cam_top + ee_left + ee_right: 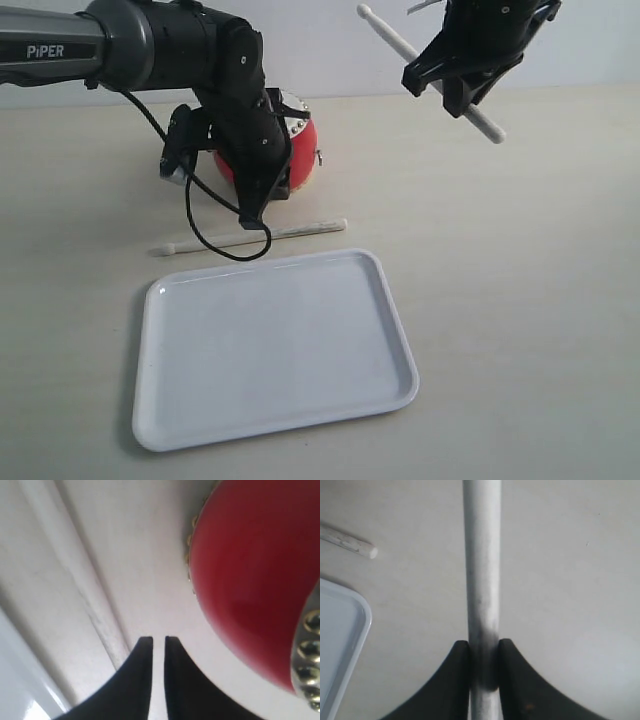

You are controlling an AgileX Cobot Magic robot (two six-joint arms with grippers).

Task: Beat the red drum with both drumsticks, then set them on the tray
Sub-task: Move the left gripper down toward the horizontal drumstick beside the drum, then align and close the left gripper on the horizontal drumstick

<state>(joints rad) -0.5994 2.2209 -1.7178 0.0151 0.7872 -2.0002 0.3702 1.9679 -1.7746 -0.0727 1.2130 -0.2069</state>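
Here, right end effector (pixel 443 88) clamps one drumstick (pixel 398 41) aloft; left end effector (pixel 256 216), nearly closed and empty, hangs by the second drumstick (pixel 305 230) on the desk (pixel 520 300) between red drum (pixel 306 152) and tray (pixel 270 350). Likely next: widen, grasp it.

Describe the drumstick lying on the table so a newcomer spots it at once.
Find the white tray in the foreground. Just beyond its far rim, before the red drum, a slim pale drumstick lies flat on the table. Its twin is aloft in the right gripper.
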